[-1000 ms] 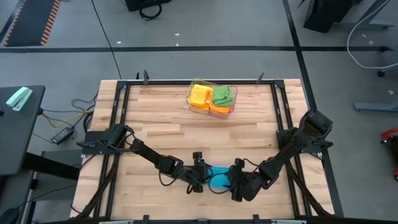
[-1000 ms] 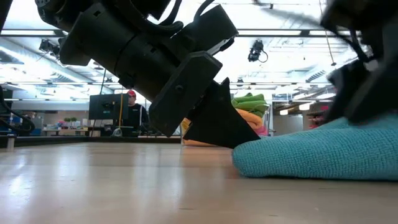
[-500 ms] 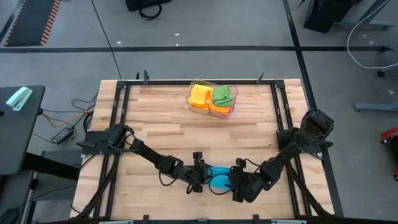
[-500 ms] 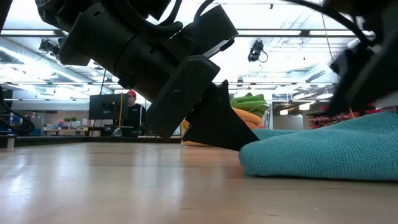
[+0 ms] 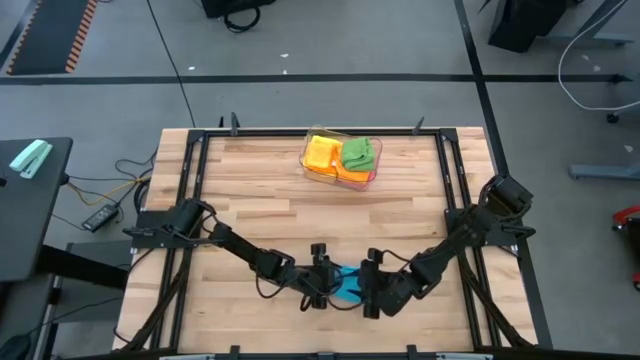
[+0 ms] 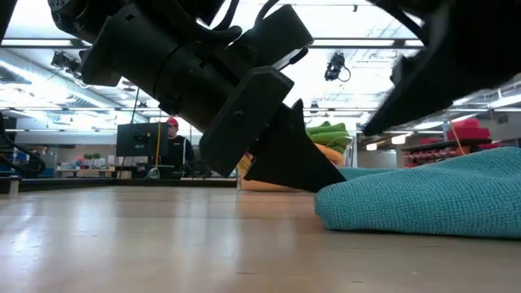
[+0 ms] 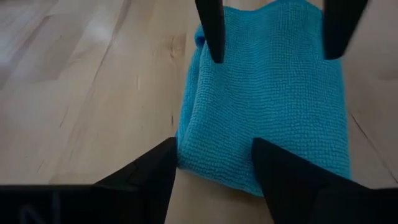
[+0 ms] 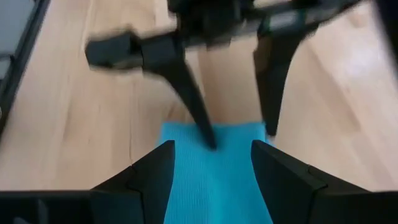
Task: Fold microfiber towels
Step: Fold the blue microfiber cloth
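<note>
A blue microfiber towel (image 5: 347, 288) lies folded on the wooden table near its front edge, between my two grippers. My left gripper (image 5: 322, 285) is open at the towel's left end (image 7: 186, 146), its fingertips low at the table (image 6: 326, 175). My right gripper (image 5: 368, 290) is open over the towel's right part, with the blue cloth (image 8: 214, 168) below and between its fingers. In the low view it hangs clear above the towel (image 6: 423, 195). My left gripper has its fingers (image 7: 155, 171) at the towel's left end, slanting down from the table's left. Whether they touch the cloth I cannot tell. The towel lies flat on the table.
A clear tray (image 5: 306, 166) at the table's far middle holds an orange towel (image 5: 322, 152) and a green towel (image 5: 360, 152). Bare wood lies between the tray and the grippers. A person sits at a screen (image 6: 171, 142) in the room beyond.
My right gripper has risen off the blue towel and gone a little toward the table's left, closer to my left gripper. The towel stays on the table.
</note>
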`<act>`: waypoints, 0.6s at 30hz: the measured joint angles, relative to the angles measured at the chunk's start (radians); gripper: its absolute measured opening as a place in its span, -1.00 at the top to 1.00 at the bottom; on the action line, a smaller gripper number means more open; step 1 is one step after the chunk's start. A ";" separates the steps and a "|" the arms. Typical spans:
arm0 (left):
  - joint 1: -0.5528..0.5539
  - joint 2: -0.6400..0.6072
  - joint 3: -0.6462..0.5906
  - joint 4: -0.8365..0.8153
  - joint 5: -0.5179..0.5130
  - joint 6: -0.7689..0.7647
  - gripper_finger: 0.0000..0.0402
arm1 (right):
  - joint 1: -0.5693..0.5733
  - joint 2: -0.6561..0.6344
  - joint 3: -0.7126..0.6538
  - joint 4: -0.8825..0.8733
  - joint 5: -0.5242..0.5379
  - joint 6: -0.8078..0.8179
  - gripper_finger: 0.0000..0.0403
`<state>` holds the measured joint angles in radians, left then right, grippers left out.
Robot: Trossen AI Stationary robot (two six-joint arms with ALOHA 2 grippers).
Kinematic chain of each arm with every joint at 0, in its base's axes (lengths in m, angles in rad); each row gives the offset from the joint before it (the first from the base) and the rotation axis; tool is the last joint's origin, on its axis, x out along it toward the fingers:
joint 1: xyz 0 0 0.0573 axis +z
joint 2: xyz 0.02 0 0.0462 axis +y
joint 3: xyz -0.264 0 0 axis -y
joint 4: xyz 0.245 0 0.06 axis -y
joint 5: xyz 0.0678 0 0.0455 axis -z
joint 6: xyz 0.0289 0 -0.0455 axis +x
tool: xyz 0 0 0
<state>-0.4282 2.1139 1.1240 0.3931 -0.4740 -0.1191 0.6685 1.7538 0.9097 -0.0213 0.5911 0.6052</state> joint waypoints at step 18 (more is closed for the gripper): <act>-0.035 -0.093 0.000 -0.084 0.007 0.174 -0.08 | -0.001 0.008 -0.169 0.002 0.005 0.269 -0.09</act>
<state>-0.4635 2.0208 1.1240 0.3091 -0.4667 0.0547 0.6680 1.7615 0.7403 -0.0197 0.5961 0.8747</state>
